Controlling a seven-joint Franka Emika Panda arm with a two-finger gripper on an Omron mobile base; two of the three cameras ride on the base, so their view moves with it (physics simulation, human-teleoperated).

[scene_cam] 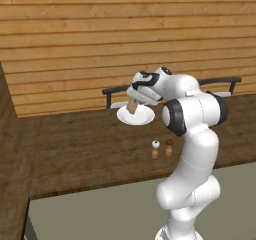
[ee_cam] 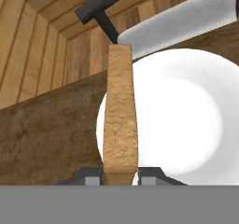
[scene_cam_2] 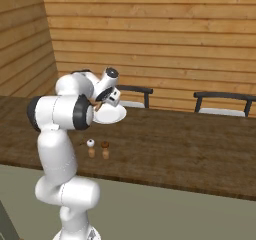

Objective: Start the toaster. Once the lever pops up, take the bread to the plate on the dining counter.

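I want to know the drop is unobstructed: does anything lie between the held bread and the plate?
No. In the hand view the bread, gripped by the end effector, hangs over the bare plate.

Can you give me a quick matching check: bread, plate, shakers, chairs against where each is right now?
Things:
1. bread
2. plate
3. shakers
4. chairs

Places:
A. on the counter, under the bread
B. behind the counter's far edge
C. clamped edge-on in the shut tool
D. on the counter, nearer the robot than the plate

Pairs: 1-C, 2-A, 3-D, 4-B
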